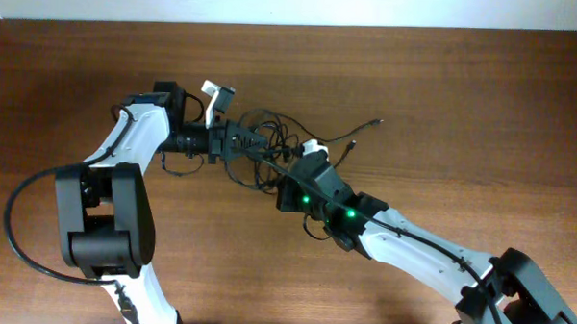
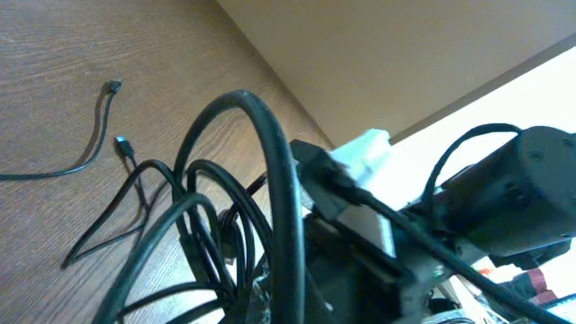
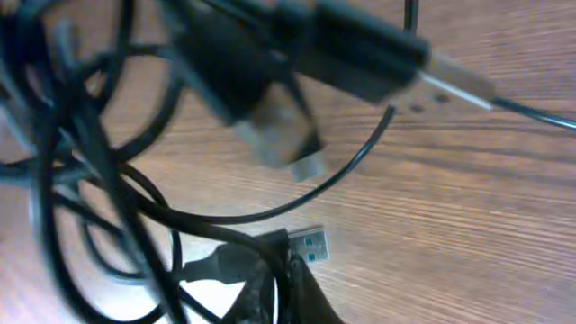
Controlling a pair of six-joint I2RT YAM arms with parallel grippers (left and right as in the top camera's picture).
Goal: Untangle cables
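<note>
From overhead, the cables [image 1: 266,147] hung as one dark knot above the tabletop [image 1: 464,82], a little left of centre and toward the far side, with both arms meeting at it. The left hand [image 1: 236,143] reached into the knot from the left and the right hand [image 1: 293,177] pushed in from the near right. Both were in view at the loops, and both were shut. Two loose strands [image 1: 362,131] ran clear of the bundle, trailing out to the right and each ending in a small plug. In the left wrist view, heavy-looking loops hung right across the lens and seemed raised off the wood, while a thin end with a small connector [image 2: 114,86] lay flat on the tabletop at the far left. That hand's fingers could not be made out behind the cords, so its grip was unreadable here. The right arm [image 2: 517,193] sat close on the right. In the right wrist view, blurred connectors [image 3: 360,54] dangled above the wood, and a USB plug [image 3: 310,243] showed lower down among crossing loops. No fingers could be identified with confidence. By my judgement the work was at an early stage. Two strands were partly free, and nearly every cord had yet to be teased out and laid apart.
</note>
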